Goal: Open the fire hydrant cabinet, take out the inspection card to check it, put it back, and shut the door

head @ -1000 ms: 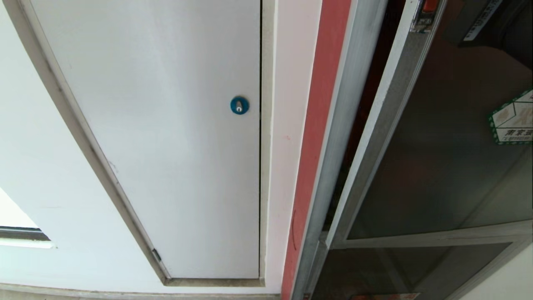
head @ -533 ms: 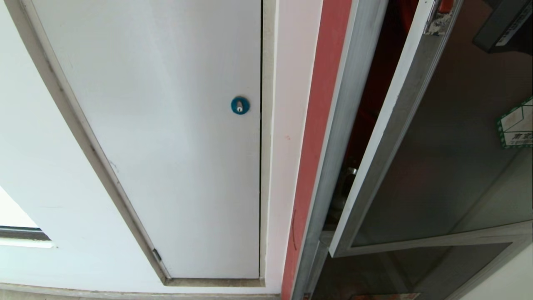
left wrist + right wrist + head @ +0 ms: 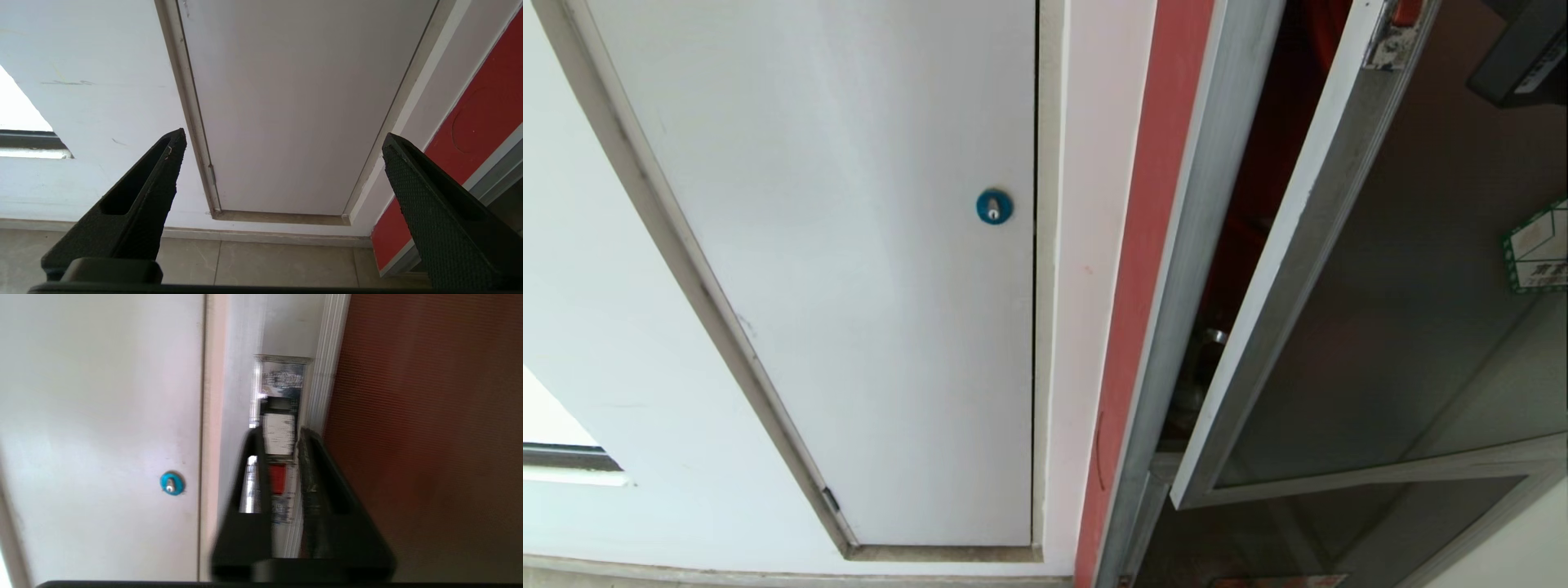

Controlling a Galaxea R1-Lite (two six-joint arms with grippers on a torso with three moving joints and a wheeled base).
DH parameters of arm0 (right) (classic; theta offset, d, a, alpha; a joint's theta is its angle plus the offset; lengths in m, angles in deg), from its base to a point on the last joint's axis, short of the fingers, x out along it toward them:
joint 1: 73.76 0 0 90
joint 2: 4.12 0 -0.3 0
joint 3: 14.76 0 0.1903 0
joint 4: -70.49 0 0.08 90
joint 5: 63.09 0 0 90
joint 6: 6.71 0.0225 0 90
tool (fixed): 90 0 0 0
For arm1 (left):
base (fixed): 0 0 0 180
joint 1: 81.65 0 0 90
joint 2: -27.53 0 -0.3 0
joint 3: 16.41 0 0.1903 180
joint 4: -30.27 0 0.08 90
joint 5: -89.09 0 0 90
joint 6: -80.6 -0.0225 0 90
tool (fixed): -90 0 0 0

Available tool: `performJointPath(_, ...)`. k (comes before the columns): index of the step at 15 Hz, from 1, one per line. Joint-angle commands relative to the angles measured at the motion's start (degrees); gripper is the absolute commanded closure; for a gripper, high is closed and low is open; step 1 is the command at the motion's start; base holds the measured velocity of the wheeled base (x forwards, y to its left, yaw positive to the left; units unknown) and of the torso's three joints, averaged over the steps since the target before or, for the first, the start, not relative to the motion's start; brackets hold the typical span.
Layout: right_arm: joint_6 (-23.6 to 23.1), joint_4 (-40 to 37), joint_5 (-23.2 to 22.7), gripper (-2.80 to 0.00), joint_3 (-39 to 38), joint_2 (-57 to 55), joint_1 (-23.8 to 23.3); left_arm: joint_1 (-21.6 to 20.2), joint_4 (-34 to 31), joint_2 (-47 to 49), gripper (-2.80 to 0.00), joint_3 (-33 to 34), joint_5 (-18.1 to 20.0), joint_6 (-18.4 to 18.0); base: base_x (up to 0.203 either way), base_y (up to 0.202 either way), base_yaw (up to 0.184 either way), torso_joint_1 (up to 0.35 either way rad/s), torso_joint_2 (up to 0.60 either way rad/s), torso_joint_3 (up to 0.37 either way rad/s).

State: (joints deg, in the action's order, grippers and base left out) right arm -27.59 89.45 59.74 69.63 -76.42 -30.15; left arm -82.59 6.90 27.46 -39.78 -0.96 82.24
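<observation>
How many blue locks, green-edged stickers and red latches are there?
Blue round lock on plain white panel: 1
Green-edged hexagonal white sticker on dark glass door: 1
Small red latch on door's silver metal frame: 1
Total: 3

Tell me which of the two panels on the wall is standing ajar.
The dark glass door with the green-edged sticker, swung off its silver frame; the white panel with the blue lock sits flush.

The print on the door's (image 3: 1405, 269) hexagonal sticker (image 3: 1538, 253) is illegible.
</observation>
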Motion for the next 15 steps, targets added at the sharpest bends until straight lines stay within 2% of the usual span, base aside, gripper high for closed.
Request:
performJointPath(1,-0.1,-0.6,0.0,-2.8,-0.3,0.4,0.1,0.0,0.0,0.1,-2.8,0.0,0.0,0.0,0.0,0.0,0.0,0.0,0.0,0.0)
performJointPath(5,-0.4,-1.2,-0.3,-2.8,-2.7,1.8,0.4,0.0,0.0,0.1,-2.8,0.0,0.0,0.0,0.0,0.0,0.0,0.0,0.0,0.0)
performJointPath(10,-0.3,-6.6,-0.7,-2.8,-4.6,6.0,3.4,0.0,0.0,0.1,-2.8,0.0,0.0,0.0,0.0,0.0,0.0,0.0,0.0,0.0)
performJointPath(15,-0.3,-7.0,-0.6,-2.8,-6.7,8.3,3.7,0.0,0.0,0.1,-2.8,0.0,0.0,0.0,0.0,0.0,0.0,0.0,0.0,0.0)
